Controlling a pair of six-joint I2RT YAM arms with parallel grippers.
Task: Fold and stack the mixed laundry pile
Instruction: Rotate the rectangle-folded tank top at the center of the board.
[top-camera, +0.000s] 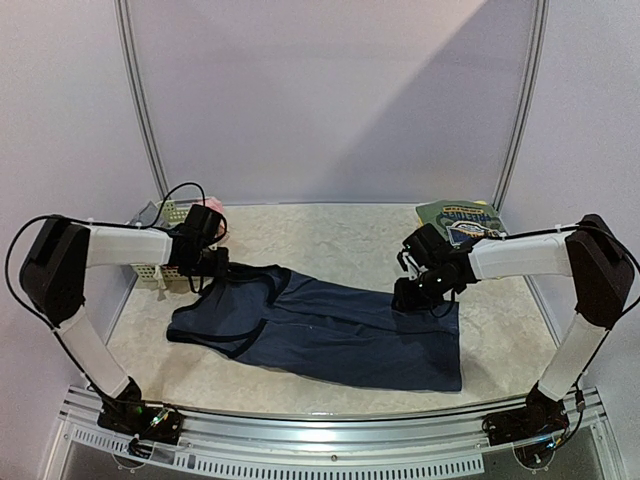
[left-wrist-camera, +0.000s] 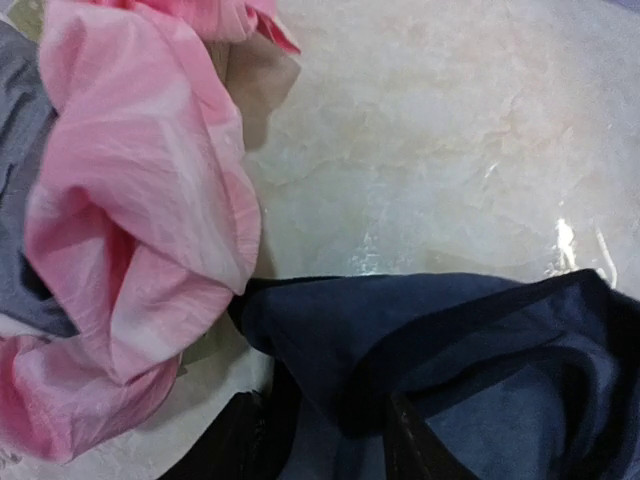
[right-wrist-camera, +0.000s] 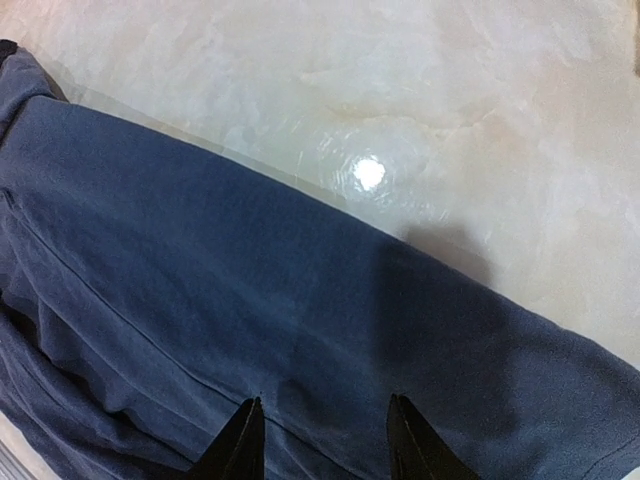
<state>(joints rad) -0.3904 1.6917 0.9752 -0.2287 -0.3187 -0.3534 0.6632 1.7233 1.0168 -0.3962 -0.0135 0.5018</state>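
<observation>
- Top external view: navy dress (top-camera: 330, 335) spread lengthwise on surface (top-camera: 330, 240), strap end toward left arm, hem toward right arm.
- Step judged: flatten, then fold dress. Take far edge at both ends, lift together, carry toward near edge at equal pace, keep cloth taut to avoid mid-length creasing.
- Left jaws: over strap end of dress, moderately parted; navy binding bunched between them, no pinch evident.
- Right jaws: over far hem corner of dress, parted likewise, fingertips (right-wrist-camera: 240, 445) above flat cloth, nothing held.
- Pink piece (left-wrist-camera: 140, 200) touching strap end of dress; risk of catching it in the grip, so pinch navy only.
- Folded printed tee (top-camera: 460, 220) beyond far hem corner of dress; likely stacking spot.
</observation>
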